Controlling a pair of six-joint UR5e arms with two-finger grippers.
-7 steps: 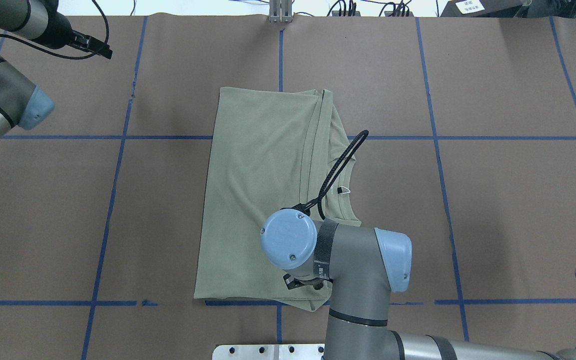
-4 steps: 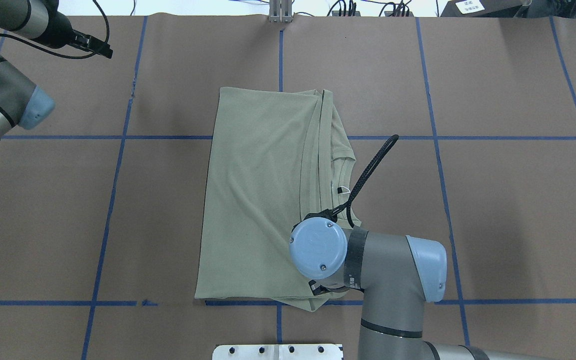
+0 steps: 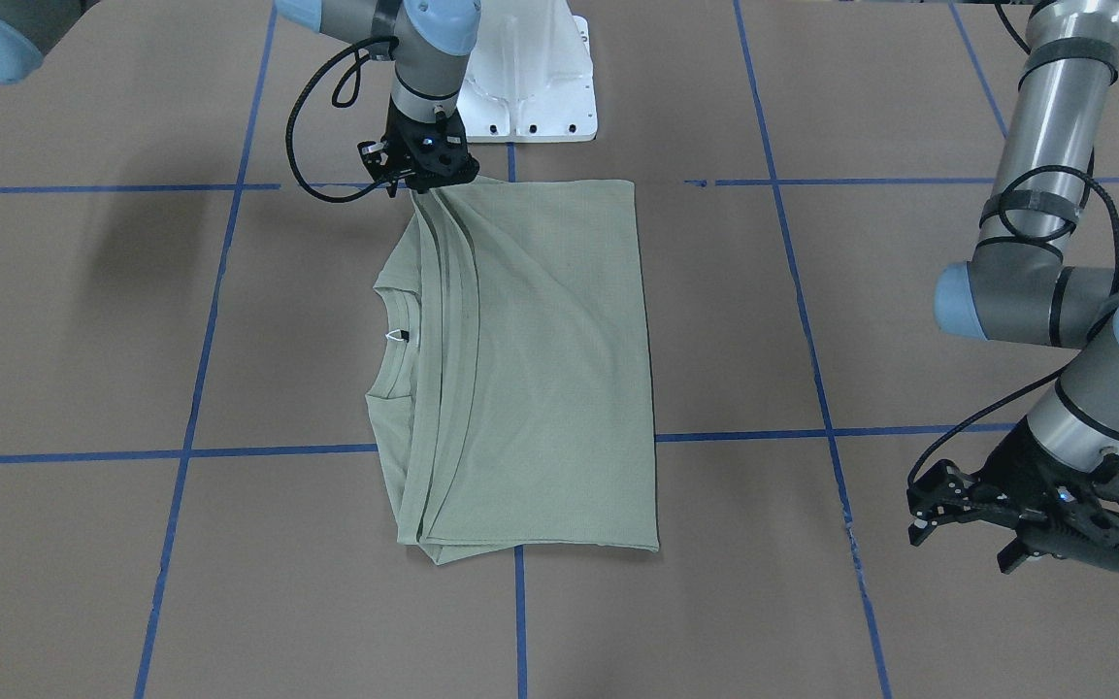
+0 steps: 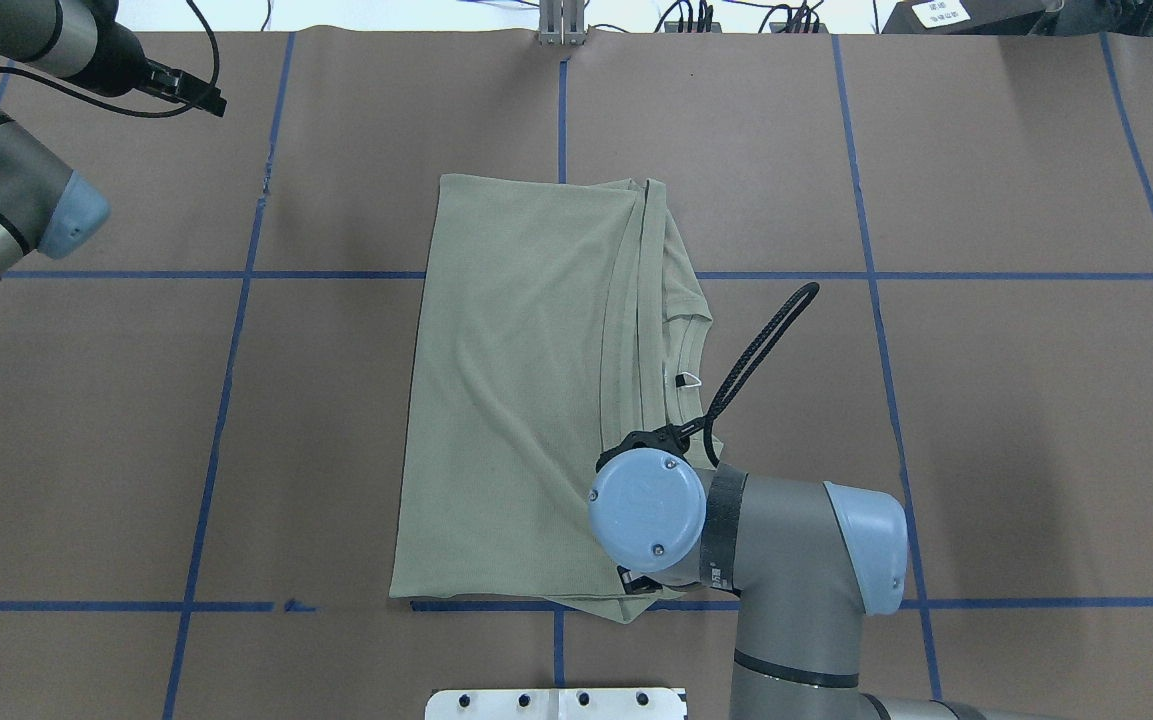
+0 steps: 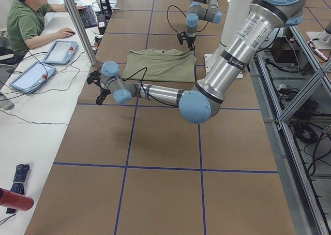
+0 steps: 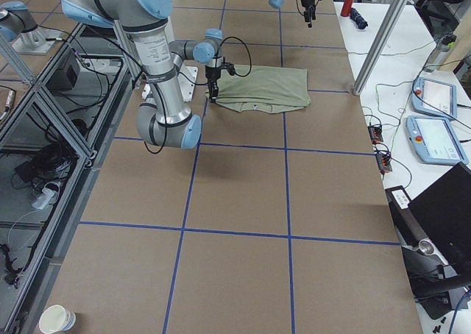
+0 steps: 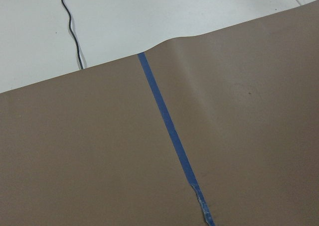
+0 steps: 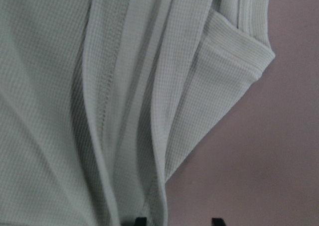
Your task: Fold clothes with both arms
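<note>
The pale sage-green knit shirt [image 4: 516, 400] lies folded in a long rectangle mid-way along the brown tabletop [image 4: 1036, 450], neck toward the right edge. Overhead, the right arm's [image 4: 796, 560] wrist hides the right gripper [image 3: 420, 180]. The front view shows it at the shirt's corner nearest the robot's edge. Its wrist camera shows fingertips [image 8: 141, 220] apart, straddling the hem. The left gripper [image 4: 201, 96] hovers toward the far left corner, and its jaws stand wide open.

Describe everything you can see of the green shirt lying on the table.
The shirt is pale sage-green ribbed knit, folded into a rectangle lying flat on the brown table. Its round neck with a small white tag shows on one long side, beside stacked folded edges. Creases fan from the corner at the right gripper; whether it grips is unclear.
</note>
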